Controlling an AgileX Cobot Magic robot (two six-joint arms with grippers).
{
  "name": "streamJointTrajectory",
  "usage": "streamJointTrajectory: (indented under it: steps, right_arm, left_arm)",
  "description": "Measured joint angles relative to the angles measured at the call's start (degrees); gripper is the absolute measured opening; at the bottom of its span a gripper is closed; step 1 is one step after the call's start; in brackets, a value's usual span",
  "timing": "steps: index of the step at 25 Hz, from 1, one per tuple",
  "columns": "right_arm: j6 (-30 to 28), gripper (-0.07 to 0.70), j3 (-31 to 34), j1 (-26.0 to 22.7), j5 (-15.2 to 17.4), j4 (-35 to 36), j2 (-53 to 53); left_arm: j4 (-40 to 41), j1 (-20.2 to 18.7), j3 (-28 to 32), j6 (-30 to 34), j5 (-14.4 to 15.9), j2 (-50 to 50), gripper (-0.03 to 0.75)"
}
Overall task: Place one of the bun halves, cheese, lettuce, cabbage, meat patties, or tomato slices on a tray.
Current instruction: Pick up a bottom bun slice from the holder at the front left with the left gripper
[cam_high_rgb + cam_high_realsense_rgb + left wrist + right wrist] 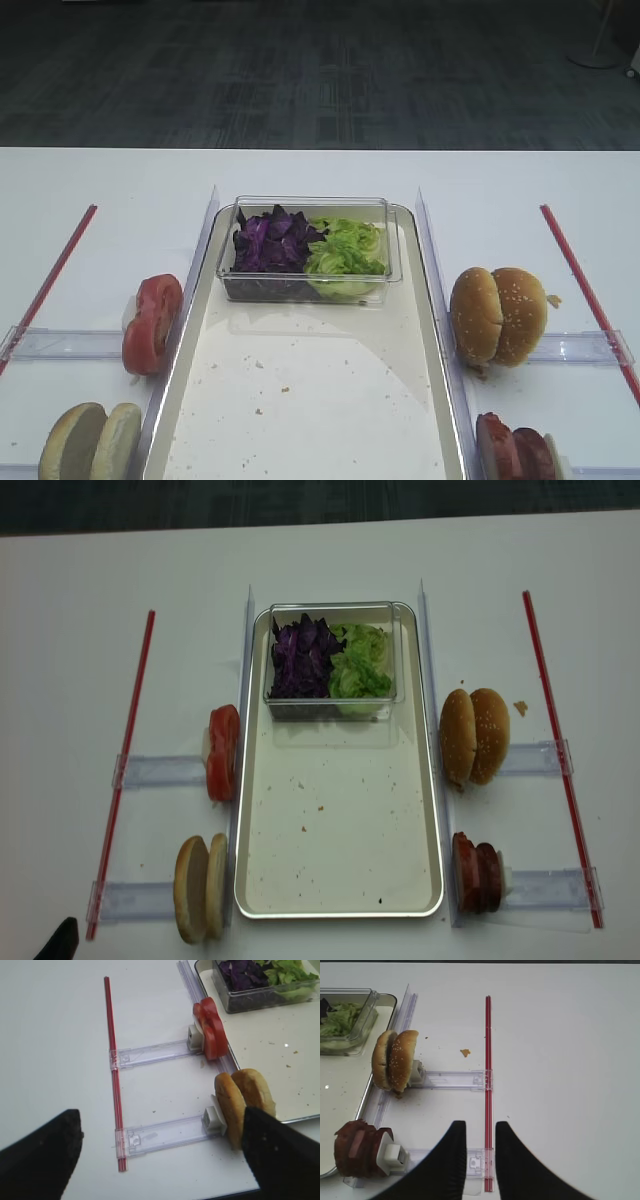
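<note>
The cream tray (340,880) lies mid-table with only crumbs on its bare part. A clear box at its far end holds cabbage (305,658) and lettuce (360,660). Left of the tray stand tomato slices (222,752) and two plain bun halves (200,887); meat patties (478,873) stand at its right. No cheese is in view. My left gripper (162,1152) is wide open and empty over a clear holder rail, its right finger (280,1155) just in front of the bun halves (245,1100). My right gripper (480,1127) hovers over a red strip (488,1060), jaws narrowly apart and empty.
Two sesame bun halves stand on edge right of the tray. Clear holder rails (160,772) and long red strips (125,770) lie on the white table at both sides. A crumb (465,1052) lies near the right strip. The table's front edge is close to both grippers.
</note>
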Motion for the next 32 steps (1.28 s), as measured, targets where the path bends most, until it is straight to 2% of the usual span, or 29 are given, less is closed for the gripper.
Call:
streamJointTrajectory:
  steps: [22,26,30,32]
  right_arm:
    - [-0.99,0.193,0.00,0.00,0.00,0.00,0.00]
    - [-1.08,0.193,0.00,0.00,0.00,0.00,0.00]
    - [-1.08,0.193,0.00,0.00,0.00,0.00,0.00]
    - [-1.08,0.193,0.00,0.00,0.00,0.00,0.00]
  left_arm:
    - [0.09,0.00,0.00,0.00,0.12,0.00,0.598]
    - [0.09,0.00,-0.90,0.00,2.14,0.69,0.598]
    - [0.09,0.00,-2.42,0.00,4.74,6.52,0.598]
    - [0.09,0.00,-4.01,0.00,5.00,11.09,0.598]
